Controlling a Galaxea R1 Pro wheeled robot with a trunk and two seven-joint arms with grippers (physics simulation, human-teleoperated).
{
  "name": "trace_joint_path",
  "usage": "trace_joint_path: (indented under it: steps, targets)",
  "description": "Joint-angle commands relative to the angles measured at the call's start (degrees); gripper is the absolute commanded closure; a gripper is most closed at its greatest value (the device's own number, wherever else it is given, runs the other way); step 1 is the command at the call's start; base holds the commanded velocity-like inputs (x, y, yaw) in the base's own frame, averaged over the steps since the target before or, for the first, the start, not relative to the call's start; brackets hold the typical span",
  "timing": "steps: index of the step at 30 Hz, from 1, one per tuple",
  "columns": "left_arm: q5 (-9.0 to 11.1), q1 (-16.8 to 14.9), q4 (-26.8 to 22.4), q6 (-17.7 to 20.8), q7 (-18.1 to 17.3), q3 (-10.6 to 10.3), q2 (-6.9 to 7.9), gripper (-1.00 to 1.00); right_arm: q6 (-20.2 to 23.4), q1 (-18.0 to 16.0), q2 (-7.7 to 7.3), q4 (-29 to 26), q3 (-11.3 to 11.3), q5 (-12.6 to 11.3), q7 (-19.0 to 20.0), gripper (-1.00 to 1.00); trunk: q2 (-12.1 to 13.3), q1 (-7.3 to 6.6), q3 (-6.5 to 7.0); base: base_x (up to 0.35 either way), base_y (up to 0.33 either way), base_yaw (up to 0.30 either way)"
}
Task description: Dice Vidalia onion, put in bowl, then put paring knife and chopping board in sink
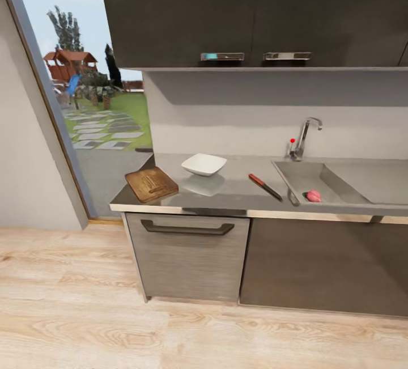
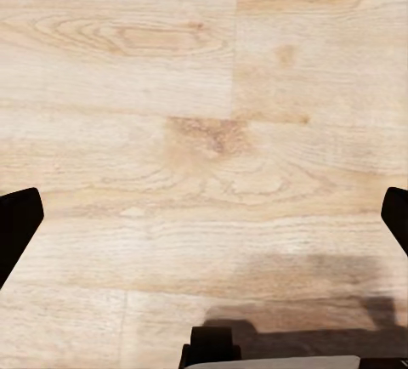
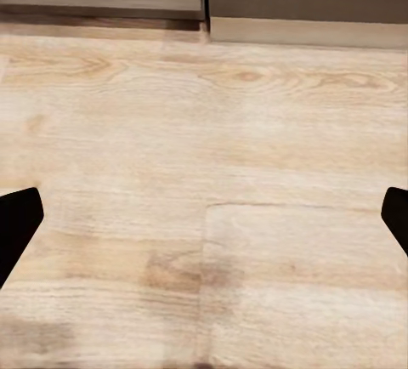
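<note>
No readable text, labels, brands or numbers anywhere.

Head: you look down at the countertop (image 1: 226,196) from a distance | both wrists: close, facing the wood floor (image 2: 204,131), shared with head.

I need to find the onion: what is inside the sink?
Inside the sink lies the Vidalia onion, close to the front wall. That wall hides the basin floor nearest the camera.
</note>
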Motion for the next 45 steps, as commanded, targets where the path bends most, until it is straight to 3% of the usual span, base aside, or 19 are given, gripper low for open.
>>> trace_joint_path:
  steps: [1,26,45]
  targets:
    - [0.03,0.02,-0.08,-0.07,0.02,0.03,-0.01,-1.0,-0.17,-0.03,-0.02,0.04,0.03,0.04,-0.02,-1.0,-0.02,0.0,-0.04,0.0,0.0,0.032]
    - [0.1,0.04,-0.08,-0.07,0.02,0.05,-0.03,-1.0,-0.17,-0.03,-0.06,-0.05,-0.25,-0.05,-0.03,-1.0,-0.02,0.0,0.13,0.0,0.0,-0.039]
    - [0.12,0.0,-0.08,-0.07,0.02,0.12,0.02,-1.0,-0.09,-0.03,-0.14,0.02,-0.16,0.03,0.01,-1.0,7.6,-4.17,3.55,0.0,0.0,-0.003]
